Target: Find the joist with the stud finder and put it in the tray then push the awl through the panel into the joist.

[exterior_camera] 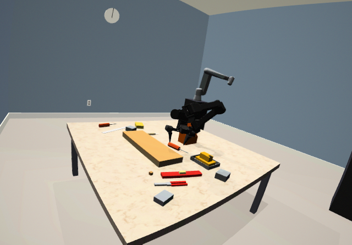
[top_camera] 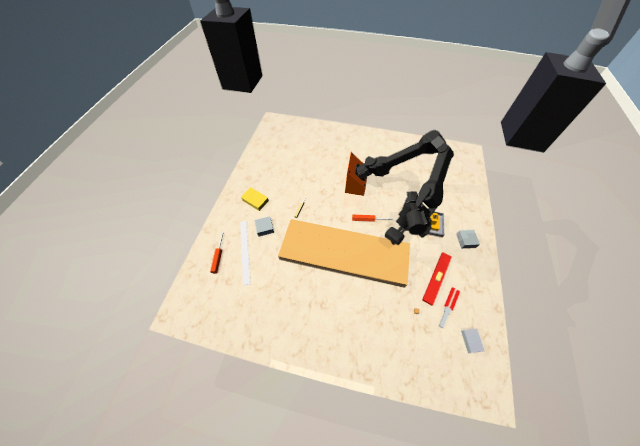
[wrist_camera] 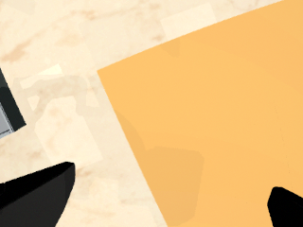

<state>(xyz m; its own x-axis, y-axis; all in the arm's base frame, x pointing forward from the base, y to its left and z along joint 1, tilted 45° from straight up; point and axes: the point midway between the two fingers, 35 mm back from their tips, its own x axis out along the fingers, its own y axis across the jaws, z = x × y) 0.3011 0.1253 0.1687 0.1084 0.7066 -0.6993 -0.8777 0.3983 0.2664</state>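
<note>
The orange-tan panel (top_camera: 346, 252) (exterior_camera: 150, 147) (wrist_camera: 213, 104) lies flat on the table; the joist is hidden. The yellow stud finder (top_camera: 435, 220) (exterior_camera: 205, 156) sits in the dark-rimmed tray (top_camera: 437, 232) (exterior_camera: 214, 165) (wrist_camera: 14, 113), whose edge shows at the left of the wrist view. A red-handled tool with a thin shaft (top_camera: 363, 218) (exterior_camera: 174, 146), seemingly the awl, lies beside the panel on the robot's side. My gripper (top_camera: 402, 218) (exterior_camera: 177, 143) (wrist_camera: 175, 186) is wide open and empty, above the table between the tray and the panel's near end.
A red level (top_camera: 436, 278) (exterior_camera: 181, 174), pliers (top_camera: 452, 299) (exterior_camera: 178, 183) and grey blocks (top_camera: 467, 238) (top_camera: 472, 340) lie right of the panel. A second red-handled tool (top_camera: 215, 260), a white ruler (top_camera: 245, 252), a grey block (top_camera: 264, 225) and a yellow block (top_camera: 254, 198) lie left.
</note>
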